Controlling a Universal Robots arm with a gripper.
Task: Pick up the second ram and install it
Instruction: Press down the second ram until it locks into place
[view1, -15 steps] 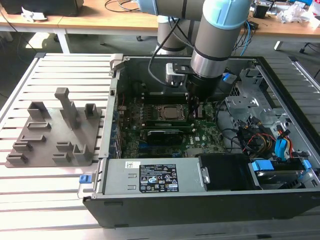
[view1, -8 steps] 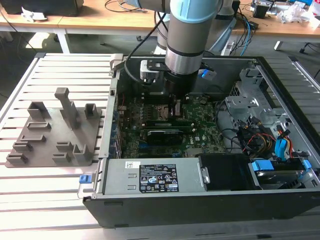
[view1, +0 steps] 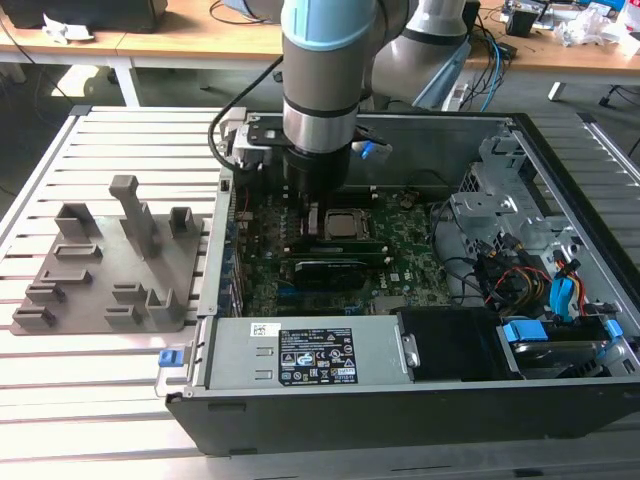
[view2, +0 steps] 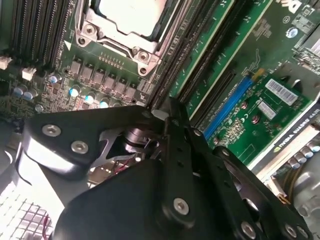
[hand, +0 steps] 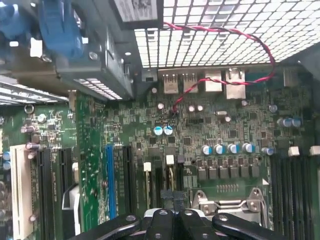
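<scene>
The second ram (view2: 200, 60) stands slotted just beside the gripper (view2: 172, 106), whose fingers are pressed together.

We see a slatted metal table (view1: 120, 370) under uneven light. Behind it stand wooden desks (view1: 190, 35) strewn with cables (view1: 520, 20), over a grey floor (view1: 30, 100).
</scene>
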